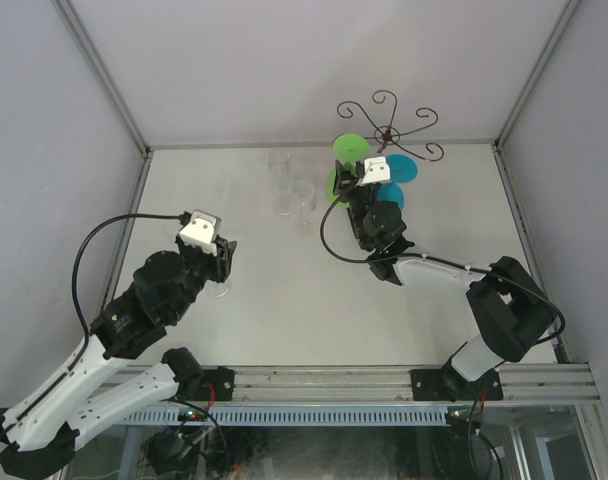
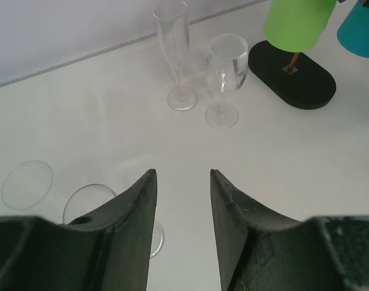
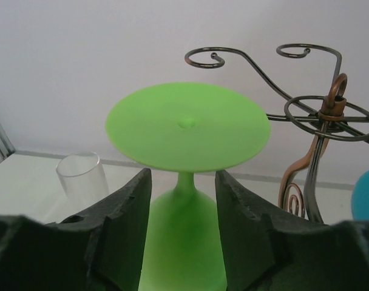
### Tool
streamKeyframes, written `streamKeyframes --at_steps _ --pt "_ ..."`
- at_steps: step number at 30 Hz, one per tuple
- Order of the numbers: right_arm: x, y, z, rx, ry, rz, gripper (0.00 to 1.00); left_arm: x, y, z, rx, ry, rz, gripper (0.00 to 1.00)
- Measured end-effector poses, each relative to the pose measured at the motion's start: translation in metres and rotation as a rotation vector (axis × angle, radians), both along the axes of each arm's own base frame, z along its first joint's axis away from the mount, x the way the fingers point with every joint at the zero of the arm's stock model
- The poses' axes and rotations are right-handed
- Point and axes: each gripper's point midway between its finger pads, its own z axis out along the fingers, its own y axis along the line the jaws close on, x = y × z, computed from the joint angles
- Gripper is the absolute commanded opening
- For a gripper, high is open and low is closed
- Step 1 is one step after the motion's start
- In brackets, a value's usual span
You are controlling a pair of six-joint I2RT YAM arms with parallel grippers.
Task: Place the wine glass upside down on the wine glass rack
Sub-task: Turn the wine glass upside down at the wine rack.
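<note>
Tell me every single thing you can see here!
wine glass rack: one, dark brown wire on a black oval base, back of the table, just right of centre
green wine glass: one, green, upside down at the rack
blue wine glass: one, blue, upside down at the rack, right of the green one
clear flute: one, see-through, standing left of the rack
clear wine glass: one, see-through, standing beside the flute
third clear glass: one, see-through, just under the left gripper, partly hidden
table: one, pale grey
left gripper: one, black, open
right gripper: one, black, open around the green stem

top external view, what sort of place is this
Probably a robot lab test cell: white table walled by plain grey panels, two arms bolted to a metal rail, plus a wine glass rack.
</note>
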Motion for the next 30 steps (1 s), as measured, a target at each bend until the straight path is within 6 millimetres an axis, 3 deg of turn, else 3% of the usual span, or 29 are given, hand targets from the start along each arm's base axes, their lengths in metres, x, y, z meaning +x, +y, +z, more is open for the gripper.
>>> streamKeyframes --at_steps 7,10,11,21,30 --pt "-0.017 0.004 0.021 0.009 -0.016 0.029 0.58 0.001 0.001 0.000 -0.013 0.007 0.001 0.45" --pt "-0.027 0.002 0.035 0.031 -0.032 0.043 0.96 0.001 0.001 0.000 -0.025 0.008 0.000 0.46" --pt "-0.030 0.002 0.037 0.041 -0.030 0.050 0.99 0.000 0.001 0.001 -0.029 0.006 -0.003 0.46" --pt "-0.062 0.003 0.029 0.025 0.042 0.119 1.00 0.000 0.003 0.003 -0.068 -0.004 -0.005 0.48" --pt "-0.092 0.000 0.034 0.027 0.110 0.198 1.00 0.002 0.007 0.009 -0.085 -0.025 0.012 0.49"
